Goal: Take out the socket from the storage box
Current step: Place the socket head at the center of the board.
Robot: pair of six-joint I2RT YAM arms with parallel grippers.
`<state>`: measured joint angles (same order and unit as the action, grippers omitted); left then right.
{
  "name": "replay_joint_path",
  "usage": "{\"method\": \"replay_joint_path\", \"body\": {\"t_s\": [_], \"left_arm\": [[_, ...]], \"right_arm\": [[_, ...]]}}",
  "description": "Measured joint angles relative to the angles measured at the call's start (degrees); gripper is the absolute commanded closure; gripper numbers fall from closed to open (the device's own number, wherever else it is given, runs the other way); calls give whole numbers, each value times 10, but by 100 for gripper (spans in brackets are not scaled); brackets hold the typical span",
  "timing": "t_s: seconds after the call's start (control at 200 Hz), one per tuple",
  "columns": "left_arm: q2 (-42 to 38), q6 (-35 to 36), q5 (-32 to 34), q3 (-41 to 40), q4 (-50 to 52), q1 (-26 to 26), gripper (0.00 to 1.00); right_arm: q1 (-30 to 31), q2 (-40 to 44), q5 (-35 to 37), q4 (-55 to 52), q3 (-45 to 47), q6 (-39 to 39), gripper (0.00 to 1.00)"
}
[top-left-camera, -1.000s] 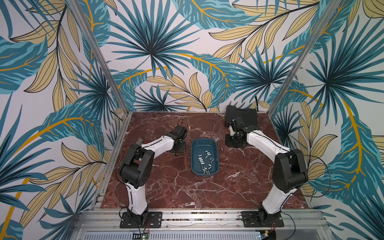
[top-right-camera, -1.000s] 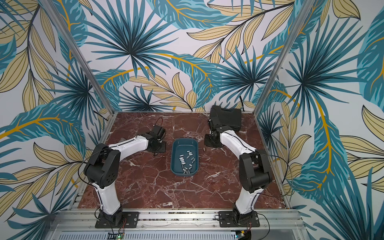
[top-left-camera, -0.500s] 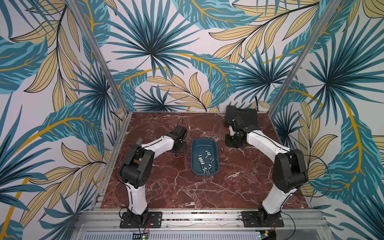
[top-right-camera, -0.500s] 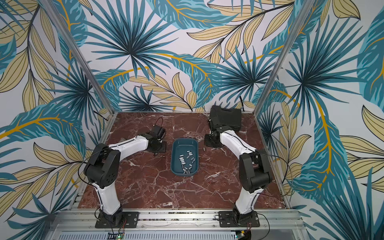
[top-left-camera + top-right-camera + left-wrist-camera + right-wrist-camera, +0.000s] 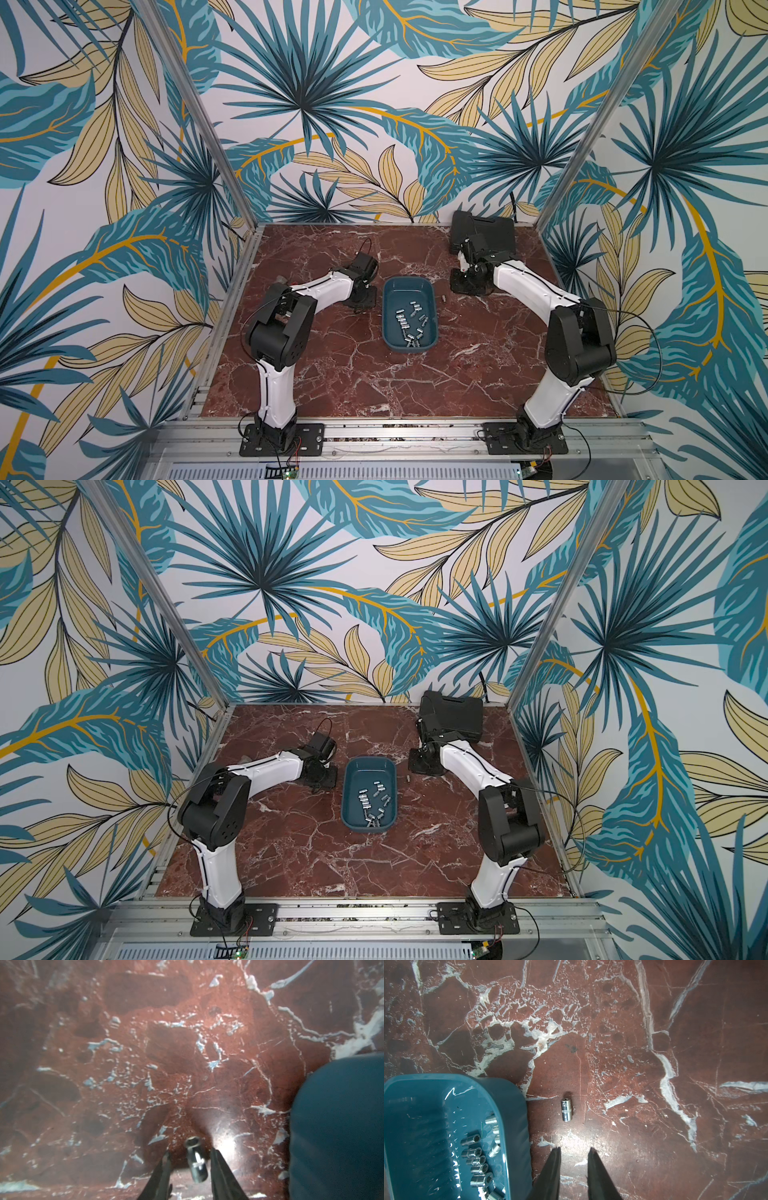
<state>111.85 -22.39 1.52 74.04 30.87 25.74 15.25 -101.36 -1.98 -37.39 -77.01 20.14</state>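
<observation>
One storage box (image 5: pixel 409 289) sits mid-surface (image 5: pixel 332 374), holding roughly a dozen sockets (image 5: pixel 409 326), too small to count exactly. Two more lie outside it. A loose socket (image 5: pixel 566 1110) rests just beside the box, ahead of the open, empty right end effector (image 5: pixel 574 1148). A second socket (image 5: pixel 196 1159) lies between the parted jaws of the left end effector (image 5: pixel 190 1151), with gaps on both sides.

A black hard-shell case (image 5: pixel 492 230) lies at the upper right of the red marble tabletop (image 5: pixel 353 374) in both top views, near the palm-leaf wall (image 5: pixel 311 104); an aluminium rail (image 5: pixel 395 432) edges the bottom of the frame
</observation>
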Motion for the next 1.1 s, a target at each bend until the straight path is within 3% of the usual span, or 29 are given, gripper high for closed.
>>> {"method": "replay_joint_path", "body": {"t_s": [0.686,1.102], "left_arm": [[0,0,7,0,1,1,65],[-56,0,30,-1,16,1,64]], "right_arm": [[6,0,-9,-7,-2,-3,74],[108,4,-16,-35,-65,-29,72]]}}
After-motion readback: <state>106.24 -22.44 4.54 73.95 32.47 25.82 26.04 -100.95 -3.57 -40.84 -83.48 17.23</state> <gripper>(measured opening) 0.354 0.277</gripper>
